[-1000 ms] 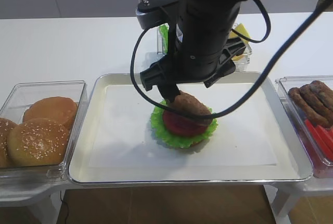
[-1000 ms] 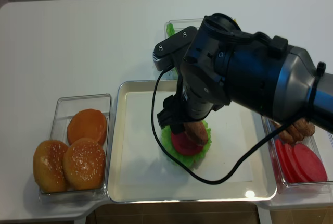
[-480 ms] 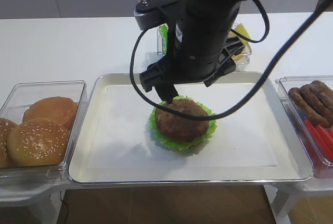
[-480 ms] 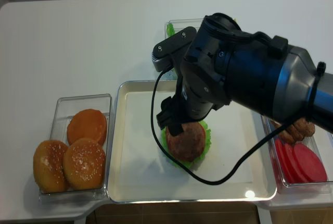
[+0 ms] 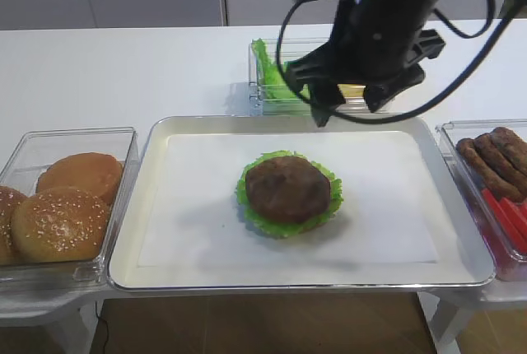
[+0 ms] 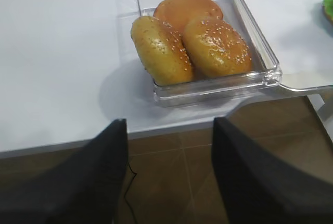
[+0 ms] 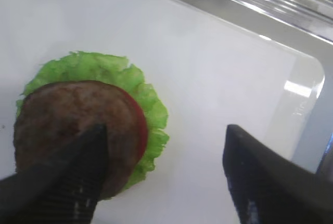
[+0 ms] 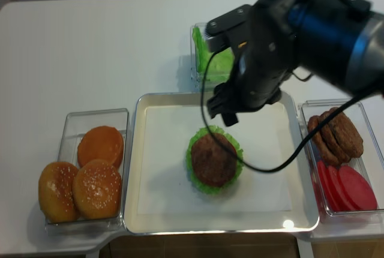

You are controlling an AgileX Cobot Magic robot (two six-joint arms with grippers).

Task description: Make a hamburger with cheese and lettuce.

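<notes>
The hamburger (image 5: 288, 193) is seen near the middle of the metal tray (image 5: 148, 197), resting on a white paper liner (image 5: 198, 206). Its top layer is a dark brown patty (image 8: 212, 159), under which a thin red edge of a slice (image 7: 141, 126) is visible in the right wrist view, and the lettuce (image 5: 252, 214) frills out all round beneath. No cheese is laid on the stack.

The right gripper (image 7: 166, 177) is held above the tray, behind and to the right of the stack; its jaws are spread apart and nothing is held between them. In the wrist view one finger overlaps the patty's edge, yet in the high views the gripper is clearly raised off the stack. The right arm (image 5: 383, 16) and its black cable (image 8: 264, 168) cover much of the clear container (image 5: 265, 95) behind the tray, in which more green leaves (image 8: 217, 60) are stood; a little pale yellow cheese (image 5: 352, 90) can be made out just under the arm.

To the left of the tray, a clear bin (image 5: 33, 144) holds sesame-seeded buns (image 5: 59, 224) and a plain bun half (image 8: 100, 145). To the right, another clear bin (image 8: 306, 109) holds brown patties (image 8: 336, 133) and red slices (image 8: 351, 189).

The left gripper (image 6: 169, 177) is held off the near-left table edge, beside the bun bin; its jaws are parted and empty.

No brand, label or writing can be read.
</notes>
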